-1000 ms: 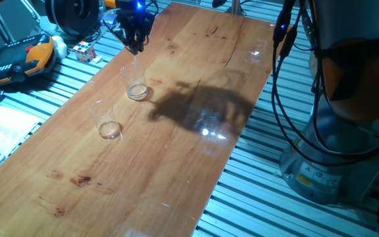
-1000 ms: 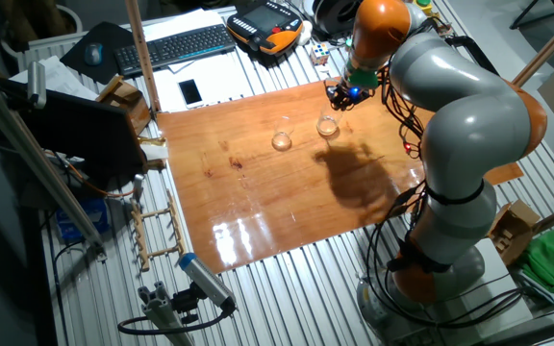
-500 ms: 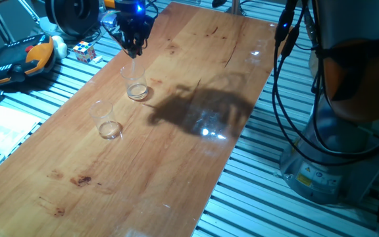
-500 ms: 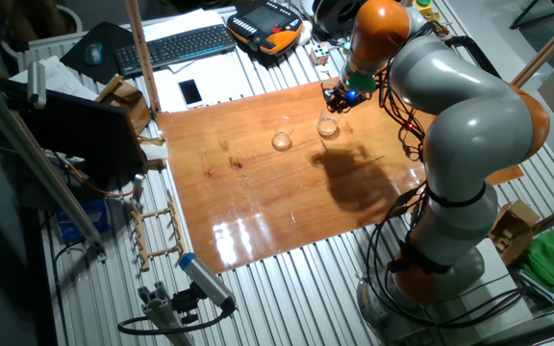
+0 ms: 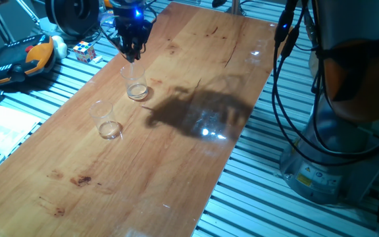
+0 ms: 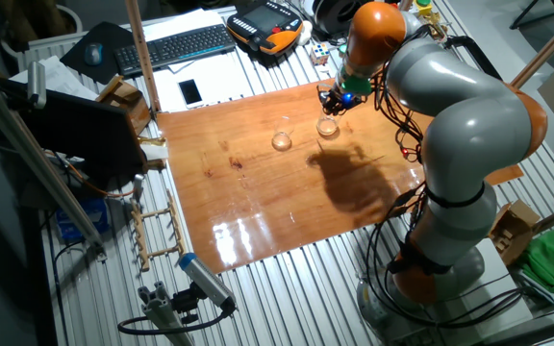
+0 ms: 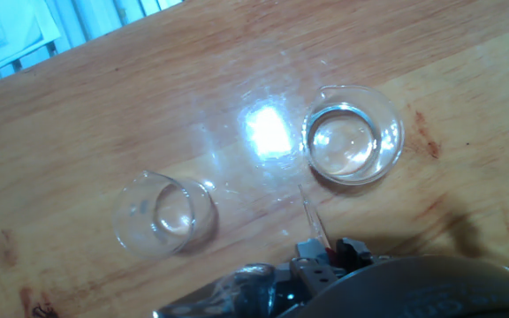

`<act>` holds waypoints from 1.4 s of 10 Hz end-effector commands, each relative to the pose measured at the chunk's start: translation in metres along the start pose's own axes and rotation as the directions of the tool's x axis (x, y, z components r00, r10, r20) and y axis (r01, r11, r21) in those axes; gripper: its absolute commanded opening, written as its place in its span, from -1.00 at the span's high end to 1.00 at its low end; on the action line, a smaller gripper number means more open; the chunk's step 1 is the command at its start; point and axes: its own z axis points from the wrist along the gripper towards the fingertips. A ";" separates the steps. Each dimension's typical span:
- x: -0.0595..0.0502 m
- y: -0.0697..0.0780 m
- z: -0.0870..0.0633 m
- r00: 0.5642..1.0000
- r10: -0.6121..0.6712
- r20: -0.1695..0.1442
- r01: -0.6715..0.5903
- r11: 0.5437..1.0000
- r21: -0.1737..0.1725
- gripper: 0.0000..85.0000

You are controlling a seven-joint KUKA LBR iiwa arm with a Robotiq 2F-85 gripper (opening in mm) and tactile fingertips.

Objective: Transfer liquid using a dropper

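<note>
In the hand view two small clear cups stand on the wooden table (image 7: 78,115). The right cup (image 7: 353,141) holds a shallow layer of clear liquid (image 7: 343,148); whether the left cup (image 7: 162,215) holds any I cannot tell. My gripper (image 7: 325,253) is shut on the dropper (image 7: 312,216), a thin clear stem with a dark red end at the fingers. Its tip hangs over bare wood between the cups, just outside the right cup's rim. In the fixed views the gripper (image 5: 131,52) (image 6: 333,100) hovers above and just beyond the nearer cup (image 5: 135,86) (image 6: 327,125). The other cup (image 5: 108,122) (image 6: 282,140) stands apart.
The robot's grey and orange arm (image 6: 450,106) reaches over the table's far side. Off the table's edge lie a teach pendant (image 5: 15,59), a puzzle cube (image 5: 84,51), a keyboard (image 6: 176,45) and a phone (image 6: 190,91). Cables (image 5: 288,79) hang at the right.
The gripper has drifted a little down and toward the nearer cup, still holding the dropper. Both cups stay where they were.
</note>
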 end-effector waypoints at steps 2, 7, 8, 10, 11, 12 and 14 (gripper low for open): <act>0.002 0.004 0.003 1.000 0.001 0.004 -0.001 1.000 -0.001 0.58; 0.002 0.005 0.006 1.000 0.001 0.005 -0.001 1.000 0.005 0.58; 0.002 0.005 0.006 1.000 -0.008 0.008 0.008 1.000 0.014 0.58; 0.002 0.005 0.006 1.000 -0.023 0.015 0.022 0.999 0.037 0.58; 0.002 0.005 0.006 0.999 -0.029 0.013 0.029 0.999 0.044 0.58; 0.002 0.005 0.006 0.999 -0.037 0.015 0.037 0.998 0.043 0.58; 0.002 0.005 0.006 0.999 -0.041 0.009 0.041 0.999 0.026 0.58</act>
